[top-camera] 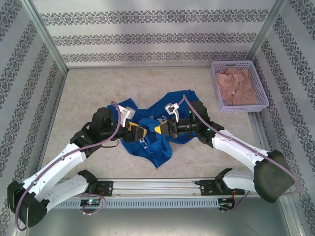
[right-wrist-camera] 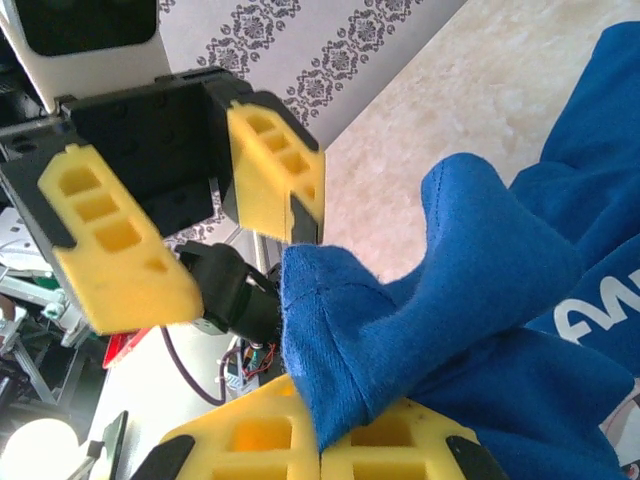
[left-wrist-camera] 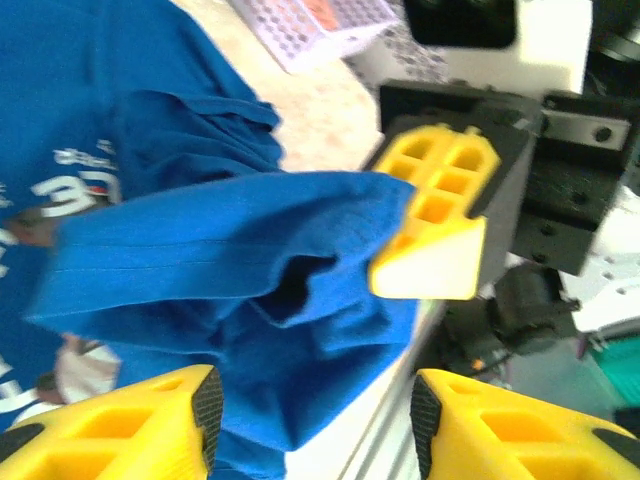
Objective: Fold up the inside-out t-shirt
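Pale marbled bench (top-camera: 98, 88): royal-blue short-sleeved cotton t-shirt (top-camera: 152, 145) crumpled at centre, toward near edge, faint white print showing
Lavender perforated plastic basket (top-camera: 231, 63) at far right corner, pinkish-beige crumpled garment (top-camera: 238, 86) inside
Right gripper (top-camera: 160, 129) over shirt: jaws pressed together, pinching raised blue hem fold
Left gripper (top-camera: 139, 132) facing it, just beside: jaws spread, gripping nothing

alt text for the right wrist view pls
The right gripper, at the bottom edge, is shut on a bunched fold of the royal-blue t-shirt. Facing it at upper left, the left gripper is open, its yellow fingers apart and close to the cloth's edge, with the beige table behind.
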